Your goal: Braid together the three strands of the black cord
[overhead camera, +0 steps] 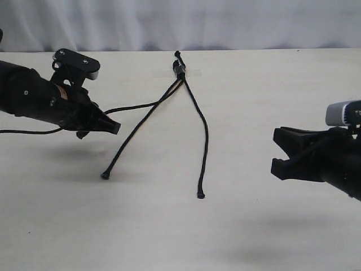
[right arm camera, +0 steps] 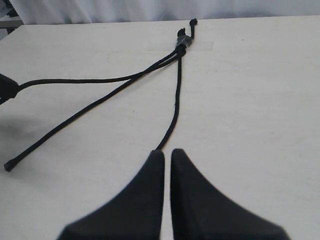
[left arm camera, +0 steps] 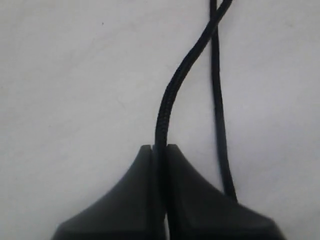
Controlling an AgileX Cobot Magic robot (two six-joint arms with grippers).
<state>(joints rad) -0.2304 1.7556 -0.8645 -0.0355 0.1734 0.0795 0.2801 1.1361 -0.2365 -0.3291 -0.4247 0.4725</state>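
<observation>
The black cord lies on the pale table [overhead camera: 254,84], its knotted end [overhead camera: 179,69] at the far middle. Three strands fan out toward the front. My left gripper [overhead camera: 114,127] is shut on the left strand [overhead camera: 132,106]; in the left wrist view that strand [left arm camera: 172,85] runs in between the closed fingers [left arm camera: 142,165]. The middle strand [overhead camera: 135,131] lies loose and ends in a tip [overhead camera: 105,175]. The right strand [overhead camera: 204,135] ends at its tip [overhead camera: 200,195]. My right gripper [overhead camera: 275,151] hovers well to the right of it, shut and holding nothing [right arm camera: 166,151].
A strip of clear tape [overhead camera: 192,72] holds the knotted end to the table. A white curtain [overhead camera: 225,22] closes off the back edge. In the left wrist view the middle strand [left arm camera: 217,100] passes beside the held one.
</observation>
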